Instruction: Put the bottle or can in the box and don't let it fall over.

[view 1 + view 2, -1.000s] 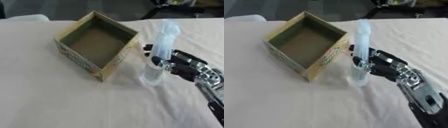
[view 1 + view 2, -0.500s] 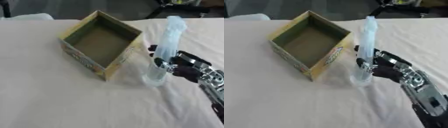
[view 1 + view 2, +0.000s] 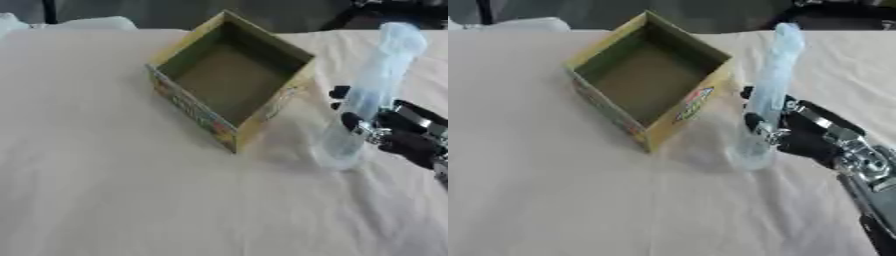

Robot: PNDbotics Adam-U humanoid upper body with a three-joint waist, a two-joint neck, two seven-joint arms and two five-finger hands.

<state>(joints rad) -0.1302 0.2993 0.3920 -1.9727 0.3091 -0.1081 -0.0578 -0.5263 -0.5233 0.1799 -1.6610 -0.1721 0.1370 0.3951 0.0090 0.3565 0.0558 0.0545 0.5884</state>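
Note:
A tall clear plastic bottle (image 3: 366, 101) with a pale blue cap stands upright on the cloth, just right of the box. My right hand (image 3: 802, 131) comes in from the lower right and its fingers are open around the bottle's lower half. The open cardboard box (image 3: 229, 75), yellow with coloured print on its sides, sits turned at an angle in the middle, and its inside is bare. The bottle's foot is near the box's right corner, a small gap apart. My left hand shows in neither view.
A cream cloth (image 3: 96, 165) covers the whole table. A white crumpled thing (image 3: 87, 22) lies at the far left edge. Dark shapes stand beyond the far right edge of the table.
The whole picture has shifted, so the camera moved. My right hand stays open around the upright bottle beside the box; no move of the bottle relative to the box shows.

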